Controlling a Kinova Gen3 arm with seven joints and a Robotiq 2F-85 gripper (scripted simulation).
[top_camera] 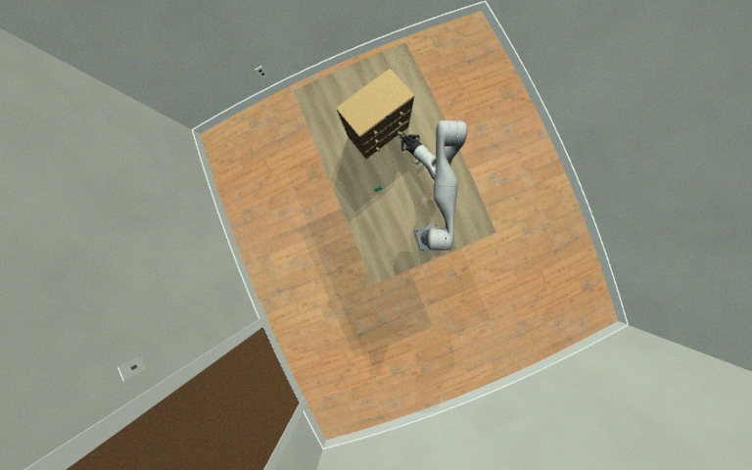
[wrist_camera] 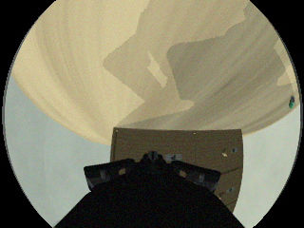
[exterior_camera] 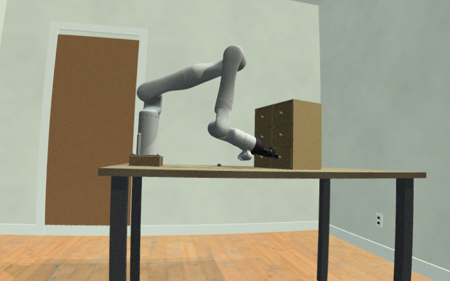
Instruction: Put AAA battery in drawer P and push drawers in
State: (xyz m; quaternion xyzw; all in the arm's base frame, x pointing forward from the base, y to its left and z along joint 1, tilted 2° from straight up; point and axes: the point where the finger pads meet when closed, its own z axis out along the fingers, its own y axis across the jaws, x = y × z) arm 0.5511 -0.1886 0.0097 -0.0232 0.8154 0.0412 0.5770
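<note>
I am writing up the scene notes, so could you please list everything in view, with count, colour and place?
table: one, light wood top on dark legs, middle of the room.
chest: one, tan with darker drawer fronts and small knobs, on the table's far end from the arm's base; all drawers look pushed in.
battery: one, small and green, lying on the table apart from the chest.
door: one, brown, in the back wall.
wall sockets: at least one, white, low on the wall.
floor: orange-brown wood planks.
base block: one, brown, under the arm.
arm: one, white, reaching towards the chest.
gripper: one, black, jaws shut on nothing, at the bottom drawer row.
</note>
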